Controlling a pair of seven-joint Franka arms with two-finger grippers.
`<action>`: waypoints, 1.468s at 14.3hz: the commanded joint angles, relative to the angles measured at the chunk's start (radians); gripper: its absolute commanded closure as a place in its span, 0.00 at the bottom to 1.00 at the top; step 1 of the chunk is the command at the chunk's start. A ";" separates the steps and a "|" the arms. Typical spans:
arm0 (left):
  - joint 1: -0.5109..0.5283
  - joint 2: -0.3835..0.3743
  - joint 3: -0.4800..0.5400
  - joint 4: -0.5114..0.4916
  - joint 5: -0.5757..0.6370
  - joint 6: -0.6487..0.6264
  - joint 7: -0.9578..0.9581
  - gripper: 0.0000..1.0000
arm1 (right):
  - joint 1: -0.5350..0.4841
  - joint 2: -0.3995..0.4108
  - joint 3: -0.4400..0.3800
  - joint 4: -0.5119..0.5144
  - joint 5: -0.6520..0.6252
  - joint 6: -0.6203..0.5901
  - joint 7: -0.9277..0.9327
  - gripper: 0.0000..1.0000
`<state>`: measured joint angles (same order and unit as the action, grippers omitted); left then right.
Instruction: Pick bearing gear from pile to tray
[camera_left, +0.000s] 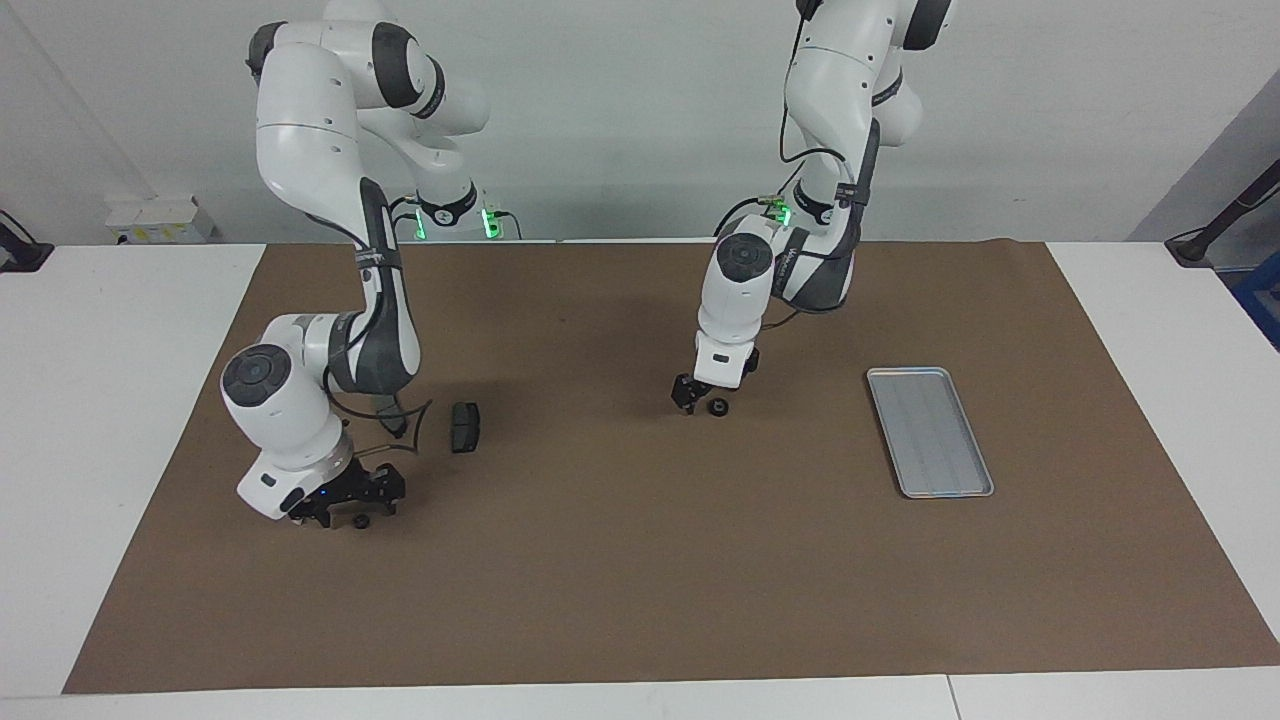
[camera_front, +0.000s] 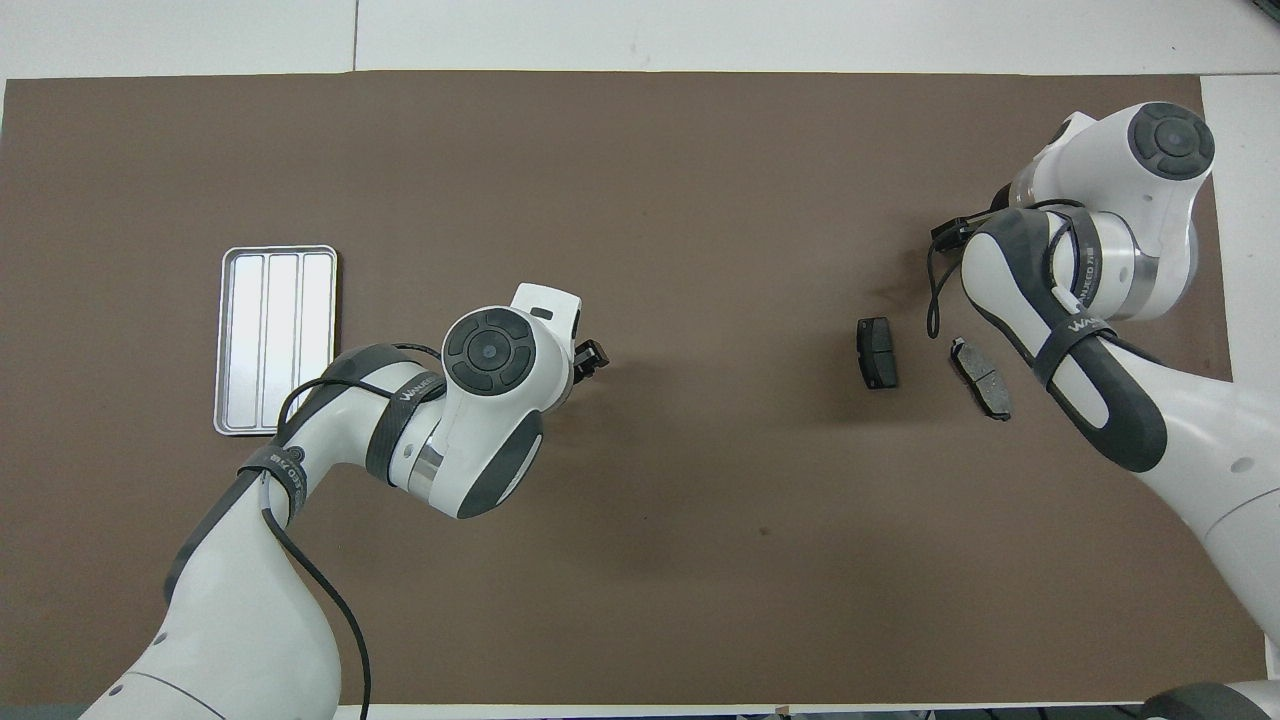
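Note:
A small black bearing gear (camera_left: 717, 407) lies mid-table on the brown mat. My left gripper (camera_left: 714, 392) is down at it, open, with the gear between its fingers; whether they touch it I cannot tell. In the overhead view the left hand hides that gear and only one fingertip (camera_front: 594, 355) shows. A second black gear (camera_left: 361, 521) lies at the right arm's end, just under my low, open right gripper (camera_left: 350, 505). The silver tray (camera_left: 930, 430) is empty at the left arm's end and also shows in the overhead view (camera_front: 277, 340). The white bracket is hidden.
Two dark grey brake pads (camera_front: 877, 352) (camera_front: 980, 377) lie at the right arm's end, one also in the facing view (camera_left: 465, 427). The right arm's elbow (camera_front: 1060, 290) hangs over that area. The brown mat (camera_left: 640, 600) covers the table.

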<state>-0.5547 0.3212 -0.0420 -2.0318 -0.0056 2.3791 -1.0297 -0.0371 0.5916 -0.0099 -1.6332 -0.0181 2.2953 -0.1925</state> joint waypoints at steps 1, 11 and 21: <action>-0.007 0.016 0.011 0.012 0.010 0.015 -0.017 0.00 | -0.010 0.001 0.011 -0.013 0.004 0.016 0.050 0.05; 0.027 0.019 0.014 0.009 0.067 0.020 -0.007 0.33 | -0.015 0.001 0.011 -0.005 0.003 0.024 0.076 0.35; 0.013 0.018 0.014 -0.004 0.065 0.019 -0.070 1.00 | -0.018 0.001 0.011 -0.004 0.004 0.027 0.076 0.71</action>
<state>-0.5344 0.3197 -0.0276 -2.0241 0.0394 2.3856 -1.0489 -0.0370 0.5852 -0.0065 -1.6289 -0.0133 2.2979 -0.1265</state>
